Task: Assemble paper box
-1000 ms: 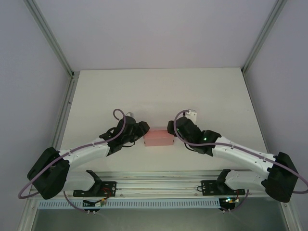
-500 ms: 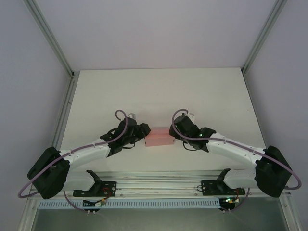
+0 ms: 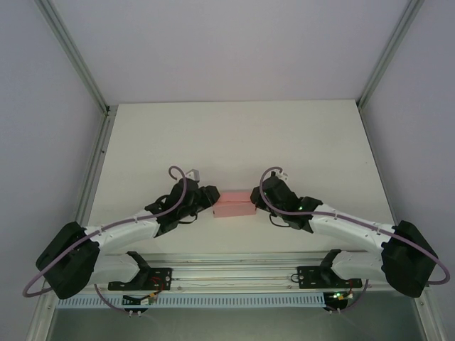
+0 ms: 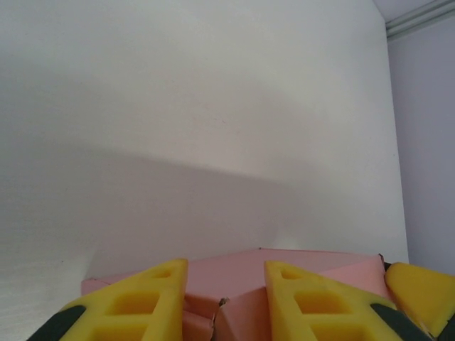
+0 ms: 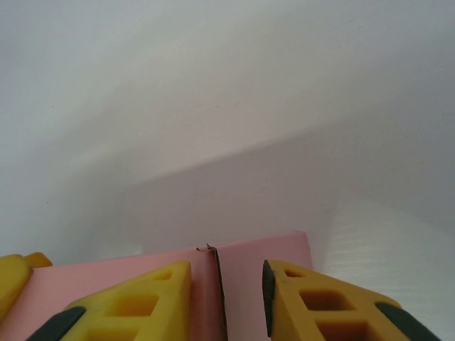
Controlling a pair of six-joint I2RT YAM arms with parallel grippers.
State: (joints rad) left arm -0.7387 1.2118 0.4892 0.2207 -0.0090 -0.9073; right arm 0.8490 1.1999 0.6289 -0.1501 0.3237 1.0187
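The paper box (image 3: pixel 234 203) lies on the white table (image 3: pixel 234 128), towards its near edge and about midway across, with its long side running left to right. It is already folded into a small rectangular shape. The left gripper (image 3: pixel 211 199) is at its left end and the right gripper (image 3: pixel 257 199) at its right end, so the box is bracketed between them. In each wrist view the yellow fingers (image 4: pixel 142 302) stand partly apart with pink card in the gap. Whether the pads actually pinch any card cannot be told. The box looks very light and is made of thin card, so it probably slides easily on the smooth table and dents or creases under a hard squeeze. The left end shows flap edges meeting unevenly, and these would likely spring open if released. The safest holds are probably the folded corners and doubled end flaps, where the card is stiffest, with light, balanced pressure from both ends rather than on the wide top panel.
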